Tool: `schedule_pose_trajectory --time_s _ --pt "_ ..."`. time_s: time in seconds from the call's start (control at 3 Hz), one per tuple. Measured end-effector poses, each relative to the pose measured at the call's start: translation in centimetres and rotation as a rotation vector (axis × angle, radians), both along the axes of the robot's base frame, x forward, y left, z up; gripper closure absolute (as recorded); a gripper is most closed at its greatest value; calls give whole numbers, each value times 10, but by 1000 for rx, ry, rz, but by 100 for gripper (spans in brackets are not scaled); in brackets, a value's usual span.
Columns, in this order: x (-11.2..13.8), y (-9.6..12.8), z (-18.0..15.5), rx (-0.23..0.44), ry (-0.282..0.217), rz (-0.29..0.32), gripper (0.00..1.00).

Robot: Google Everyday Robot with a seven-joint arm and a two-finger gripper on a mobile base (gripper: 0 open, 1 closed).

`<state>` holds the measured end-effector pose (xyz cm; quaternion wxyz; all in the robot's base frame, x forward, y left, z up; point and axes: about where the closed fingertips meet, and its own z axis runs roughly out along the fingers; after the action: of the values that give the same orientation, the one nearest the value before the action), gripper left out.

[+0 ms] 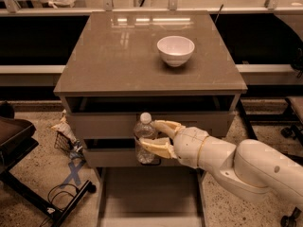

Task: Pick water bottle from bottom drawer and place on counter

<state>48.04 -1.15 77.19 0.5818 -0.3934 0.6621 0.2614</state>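
Camera view shows the pick done and the placing not yet begun. The water bottle [144, 138] is clear of the bottom drawer [147, 197], which stands pulled open with a bare floor and nothing to be seen in it. The bottle hangs upright in the air above that drawer, in front of the middle drawer face, with its white cap just below the dark gap under the counter [118, 56]. The gripper [150, 134] reaches in from the right on the end of the pale arm [246, 167], and its jaws are clamped on the bottle, one finger at the neck side and the other lower across the body. The grip looks firm enough, as the bottle shows no tilt. What is left, by my judgement, is the greater half of the carry: raising the bottle past the overhanging edge, bringing it over the slab, and setting it down and letting go. A white bowl [175, 50] sits toward the back right of the counter, so the near and left parts offer the easier landing place.
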Motion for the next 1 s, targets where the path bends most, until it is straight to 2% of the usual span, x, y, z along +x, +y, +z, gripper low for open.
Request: schedule_pose_trajectory --time_s 0.33,0.67,1.0 --pt "4 3 9 11 1 2 100" --pt "21 2 48 31 10 -38 100" --pt "48 4 116 26 17 -107 100"
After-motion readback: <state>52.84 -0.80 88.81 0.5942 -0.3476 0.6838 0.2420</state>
